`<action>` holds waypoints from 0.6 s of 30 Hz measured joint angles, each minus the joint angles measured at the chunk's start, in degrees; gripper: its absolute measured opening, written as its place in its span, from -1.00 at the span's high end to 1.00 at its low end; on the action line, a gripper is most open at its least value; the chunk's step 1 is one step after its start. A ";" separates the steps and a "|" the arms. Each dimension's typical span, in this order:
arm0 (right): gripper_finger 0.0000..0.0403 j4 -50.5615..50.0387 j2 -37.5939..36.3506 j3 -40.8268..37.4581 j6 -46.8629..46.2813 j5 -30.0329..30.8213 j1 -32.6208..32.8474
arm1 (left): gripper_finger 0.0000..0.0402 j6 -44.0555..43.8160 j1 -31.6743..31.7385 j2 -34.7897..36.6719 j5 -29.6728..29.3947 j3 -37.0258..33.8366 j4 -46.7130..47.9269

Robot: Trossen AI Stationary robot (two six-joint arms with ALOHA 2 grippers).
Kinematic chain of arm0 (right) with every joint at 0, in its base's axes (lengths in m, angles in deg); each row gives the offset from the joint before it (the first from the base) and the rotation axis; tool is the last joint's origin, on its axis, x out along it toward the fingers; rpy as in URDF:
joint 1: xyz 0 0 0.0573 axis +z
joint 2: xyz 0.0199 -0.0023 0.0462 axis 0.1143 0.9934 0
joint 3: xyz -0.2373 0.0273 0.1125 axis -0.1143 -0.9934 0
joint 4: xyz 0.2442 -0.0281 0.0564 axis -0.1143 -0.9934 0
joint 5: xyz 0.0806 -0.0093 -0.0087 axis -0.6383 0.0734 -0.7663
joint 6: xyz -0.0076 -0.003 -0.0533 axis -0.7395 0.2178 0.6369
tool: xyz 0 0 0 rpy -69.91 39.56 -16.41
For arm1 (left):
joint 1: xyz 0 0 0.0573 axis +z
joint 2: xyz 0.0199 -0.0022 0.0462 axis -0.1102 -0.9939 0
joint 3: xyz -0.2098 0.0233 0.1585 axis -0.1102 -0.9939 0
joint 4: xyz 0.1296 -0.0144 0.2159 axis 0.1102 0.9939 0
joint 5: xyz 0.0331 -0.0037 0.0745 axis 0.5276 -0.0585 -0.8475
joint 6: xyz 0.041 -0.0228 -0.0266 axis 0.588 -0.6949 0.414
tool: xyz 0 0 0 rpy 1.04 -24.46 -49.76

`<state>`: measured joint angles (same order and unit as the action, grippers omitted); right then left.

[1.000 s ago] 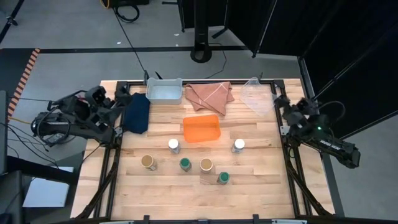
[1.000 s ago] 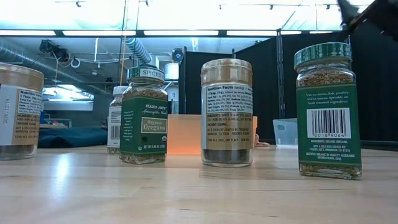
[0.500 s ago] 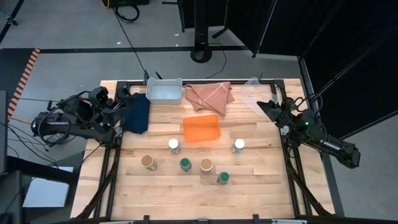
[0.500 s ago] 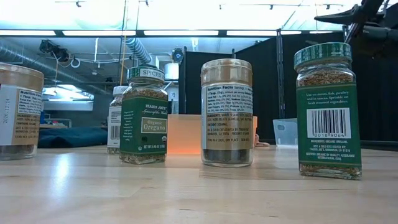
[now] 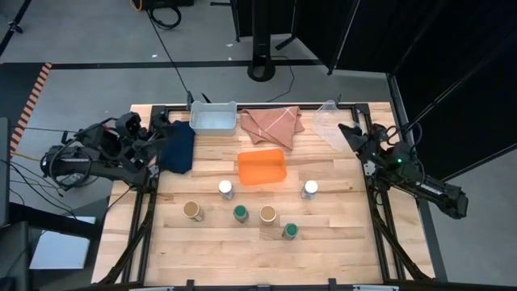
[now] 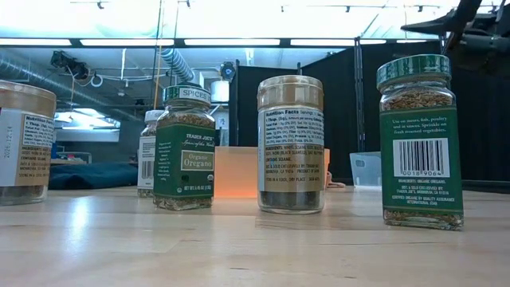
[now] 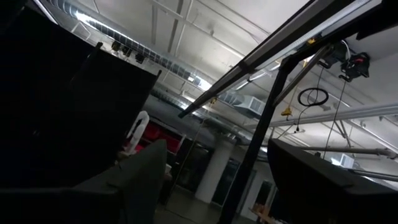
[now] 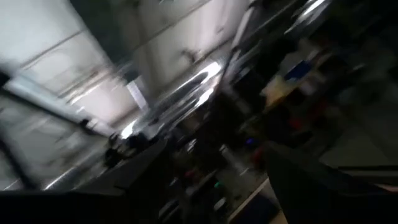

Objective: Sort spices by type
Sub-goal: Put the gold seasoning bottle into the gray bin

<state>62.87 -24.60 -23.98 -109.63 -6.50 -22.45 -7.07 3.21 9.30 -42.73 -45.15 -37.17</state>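
Right gripper (image 5: 349,132) at the table's right edge, near the clear plastic container (image 5: 329,123); a second ago the arm was folded back with the gripper nearer the edge rail, and since then it has swung forward toward the container. Its fingers stand apart with nothing between them. Left gripper (image 5: 161,123) waits at the table's left edge beside the dark blue cloth (image 5: 178,148), unmoved, its fingers likewise parted and empty. Six spice jars stand upright on the wooden table (image 5: 339,238), long axes vertical, caps up, none shifted: white-capped jars (image 5: 226,189) and (image 5: 310,188) nearest the orange tray (image 5: 262,166); tan-capped jars (image 5: 193,211) and (image 5: 268,215), and green-capped jars (image 5: 240,213) and (image 5: 289,231), in front. Grey bin (image 5: 214,117) and pink cloth (image 5: 273,123) lie along the far edge.
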 joint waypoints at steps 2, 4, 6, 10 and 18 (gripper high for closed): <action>-0.33 -0.15 0.02 0.00 -1.73 1.29 -0.04 | -0.42 0.04 0.00 -0.28 -0.02 0.00 0.19; -0.33 -0.25 0.02 0.00 -1.10 1.38 -0.01 | -0.42 0.04 0.00 -0.60 -0.02 0.00 0.82; -0.33 -0.24 0.01 0.00 -0.09 1.40 0.00 | -0.42 0.08 0.00 -0.97 -0.06 -0.02 1.76; -0.33 -0.07 0.02 0.00 0.93 1.78 0.00 | -0.42 0.10 0.00 -1.58 -1.04 -0.02 2.26; -0.33 -0.03 0.02 -0.02 -5.94 1.87 0.04 | -0.42 -0.22 0.02 -2.65 -2.14 -0.02 2.73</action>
<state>62.84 -24.57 -24.00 -115.57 -4.64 -22.41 -7.30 3.23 6.65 -44.88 -45.18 -34.43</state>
